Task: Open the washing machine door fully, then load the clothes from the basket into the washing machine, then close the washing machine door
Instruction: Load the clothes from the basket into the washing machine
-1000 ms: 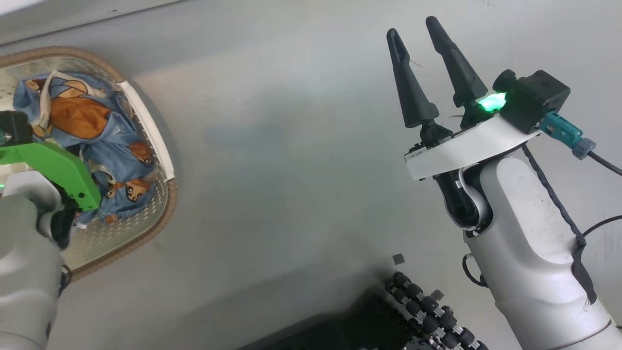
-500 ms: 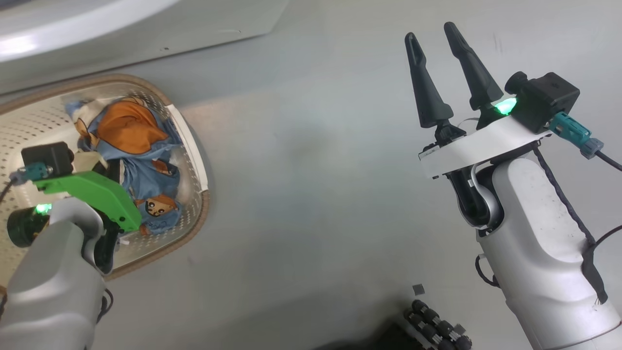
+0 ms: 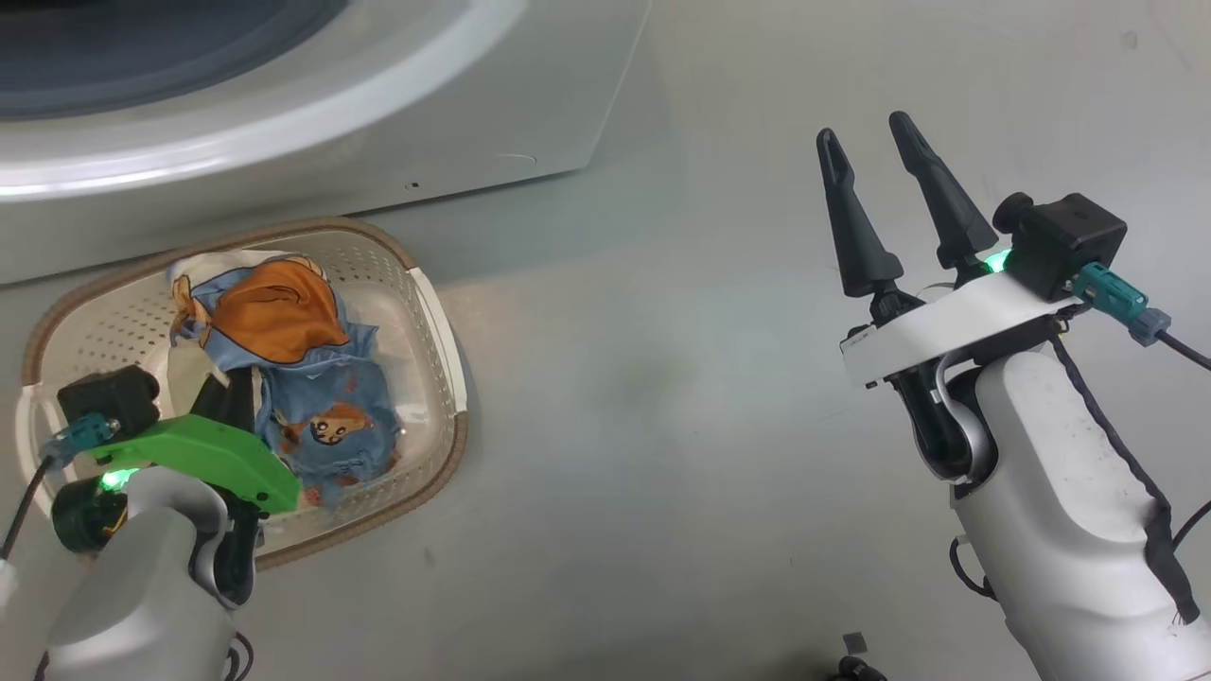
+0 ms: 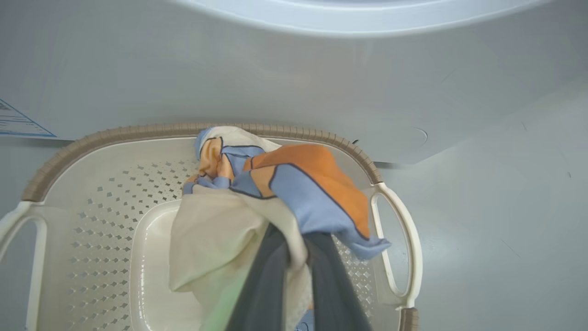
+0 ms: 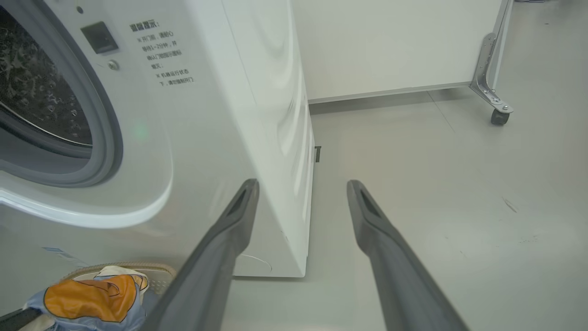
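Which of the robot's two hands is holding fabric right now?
The left hand, the one with the green bracket: it is shut on the clothes over the basket. The right hand is open and empty above the floor.

Behind basket [image 3: 284,227], close: washing machine [image 3: 530,113] front, drum mouth [image 5: 36,92] open. Right of basket: bare floor [image 3: 662,407], free. Perforated walls ring clothes [image 3: 284,322].
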Controlling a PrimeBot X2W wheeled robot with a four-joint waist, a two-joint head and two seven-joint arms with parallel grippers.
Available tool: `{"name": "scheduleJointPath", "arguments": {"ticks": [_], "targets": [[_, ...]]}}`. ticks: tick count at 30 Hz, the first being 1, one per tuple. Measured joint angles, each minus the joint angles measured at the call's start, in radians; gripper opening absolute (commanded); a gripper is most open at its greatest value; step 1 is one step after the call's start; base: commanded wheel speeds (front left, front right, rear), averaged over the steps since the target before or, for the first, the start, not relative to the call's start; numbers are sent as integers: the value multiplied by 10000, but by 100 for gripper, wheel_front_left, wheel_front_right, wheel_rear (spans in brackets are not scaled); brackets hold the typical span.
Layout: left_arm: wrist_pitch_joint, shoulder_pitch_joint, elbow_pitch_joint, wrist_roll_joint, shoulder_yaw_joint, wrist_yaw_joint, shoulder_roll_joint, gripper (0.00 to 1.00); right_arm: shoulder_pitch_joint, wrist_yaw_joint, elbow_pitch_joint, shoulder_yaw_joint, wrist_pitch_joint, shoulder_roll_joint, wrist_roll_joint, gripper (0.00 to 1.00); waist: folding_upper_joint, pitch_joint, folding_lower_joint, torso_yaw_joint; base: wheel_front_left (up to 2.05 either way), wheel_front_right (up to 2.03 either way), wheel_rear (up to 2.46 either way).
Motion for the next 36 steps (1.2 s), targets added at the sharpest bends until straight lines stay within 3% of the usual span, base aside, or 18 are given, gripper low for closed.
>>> {"name": "scheduleJointPath", "arguments": {"ticks": [27, 36], "targets": [[-460, 2010, -2121, -997, 385, 0, 399, 0, 1290, 0, 451, 104, 0, -245, 393, 100, 0, -3111, 0, 875, 0, 0, 0], [-462, 2371, -3350, -780, 1256, 0, 539, 0, 1645, 0, 477, 100, 0, -334, 497, 100, 0, -3834, 0, 917, 0, 0, 0]]}}
